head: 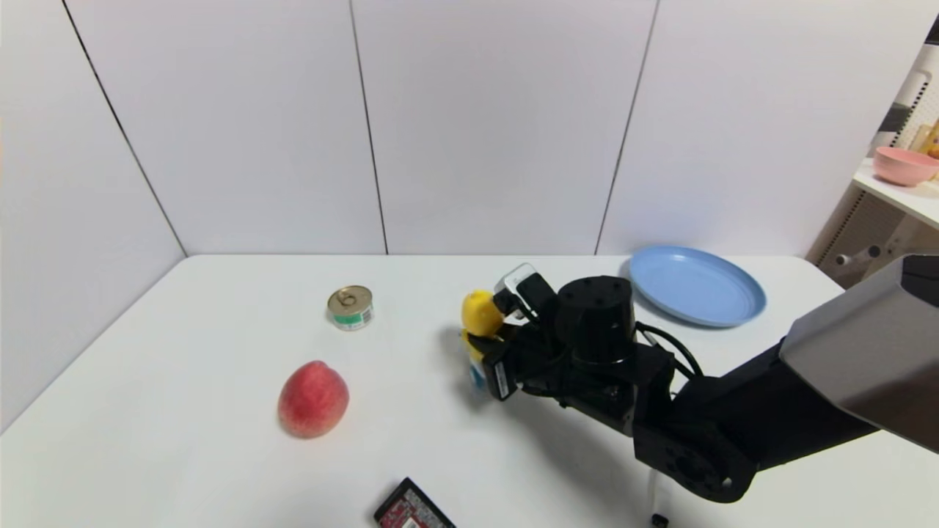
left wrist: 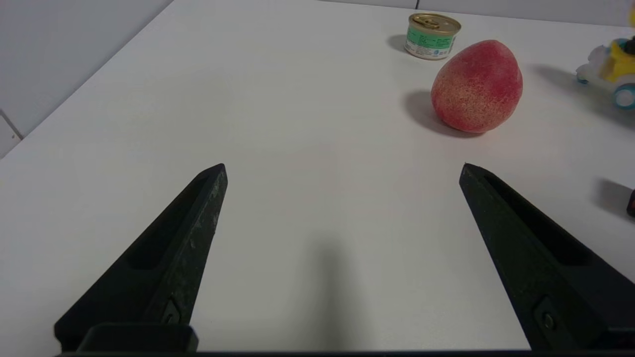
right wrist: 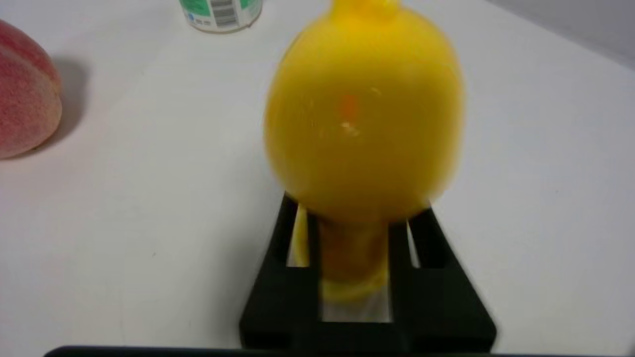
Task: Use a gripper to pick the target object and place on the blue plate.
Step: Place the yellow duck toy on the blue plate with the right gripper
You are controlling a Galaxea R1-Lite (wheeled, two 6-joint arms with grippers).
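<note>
While the right gripper [head: 490, 345] jaws clamp its neck, the duck toy [head: 480, 314] stands upright, head uppermost

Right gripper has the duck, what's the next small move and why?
Probably lift a little. The right gripper is shut on the duck toy, whose wheels sit at table level. Then carry it toward the blue plate at the far right.

one duck toy [head: 480, 317], one peach [head: 312, 400], one can [head: 351, 307]
</note>
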